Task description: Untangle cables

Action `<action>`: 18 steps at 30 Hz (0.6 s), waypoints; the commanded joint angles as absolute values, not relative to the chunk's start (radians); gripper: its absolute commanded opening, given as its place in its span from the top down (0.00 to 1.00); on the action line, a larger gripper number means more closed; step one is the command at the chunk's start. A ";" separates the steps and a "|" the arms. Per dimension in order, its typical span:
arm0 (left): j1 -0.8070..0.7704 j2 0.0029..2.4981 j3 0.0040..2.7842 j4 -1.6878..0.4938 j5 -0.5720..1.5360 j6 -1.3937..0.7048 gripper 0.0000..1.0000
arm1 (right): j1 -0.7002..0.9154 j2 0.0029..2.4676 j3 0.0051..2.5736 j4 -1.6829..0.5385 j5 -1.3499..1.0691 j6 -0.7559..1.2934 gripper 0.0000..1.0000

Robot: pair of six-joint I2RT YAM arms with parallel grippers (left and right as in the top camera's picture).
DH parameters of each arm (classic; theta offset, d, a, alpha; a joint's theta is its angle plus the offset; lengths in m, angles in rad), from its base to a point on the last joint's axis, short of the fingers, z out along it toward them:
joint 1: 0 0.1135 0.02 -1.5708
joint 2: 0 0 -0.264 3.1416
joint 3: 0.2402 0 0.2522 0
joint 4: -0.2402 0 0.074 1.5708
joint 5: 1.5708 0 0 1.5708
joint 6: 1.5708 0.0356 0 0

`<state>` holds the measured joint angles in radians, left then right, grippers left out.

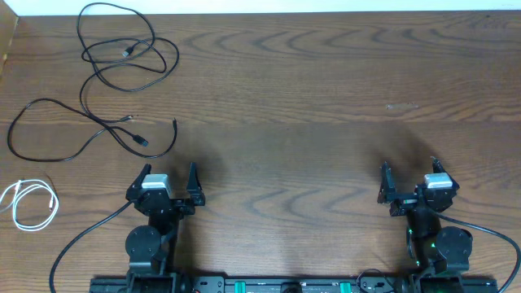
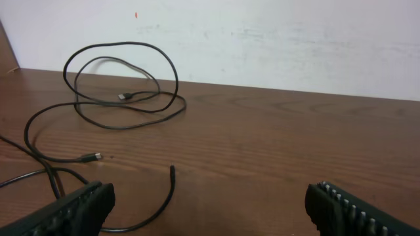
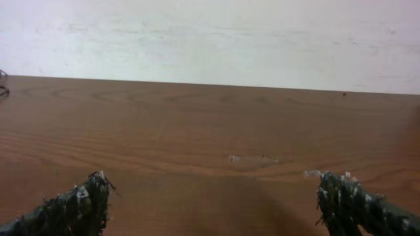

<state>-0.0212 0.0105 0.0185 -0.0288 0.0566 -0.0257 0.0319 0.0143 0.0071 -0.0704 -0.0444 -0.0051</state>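
Two long black cables lie at the far left of the table. One black cable [image 1: 122, 49] is looped near the back edge; it also shows in the left wrist view [image 2: 125, 85]. The other black cable [image 1: 73, 134] curves across the left side, its end [image 2: 172, 172] just ahead of my left gripper. A white cable [image 1: 28, 203] is coiled at the left edge, apart from the black ones. My left gripper [image 1: 169, 181] [image 2: 207, 206] is open and empty near the front. My right gripper [image 1: 409, 175] [image 3: 213, 200] is open and empty at the front right.
Thick black cables [image 1: 81, 236] [image 1: 488, 232] run from the grippers outward to the front edge. A pale wall [image 2: 262, 39] stands behind the table's back edge. A faint pale mark [image 3: 252, 158] is on the wood ahead of the right gripper.
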 commanded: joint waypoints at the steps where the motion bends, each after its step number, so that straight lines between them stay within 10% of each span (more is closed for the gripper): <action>1: -0.016 0.004 0.004 -0.068 0.055 -0.023 0.01 | 0.027 0.005 0.006 -0.075 -0.029 -0.016 0.01; 18: -0.016 0.004 0.004 -0.068 0.055 -0.023 0.02 | 0.027 0.005 0.006 -0.075 -0.029 -0.016 0.01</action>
<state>-0.0212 0.0105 0.0185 -0.0288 0.0566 -0.0257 0.0319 0.0143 0.0071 -0.0704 -0.0444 -0.0051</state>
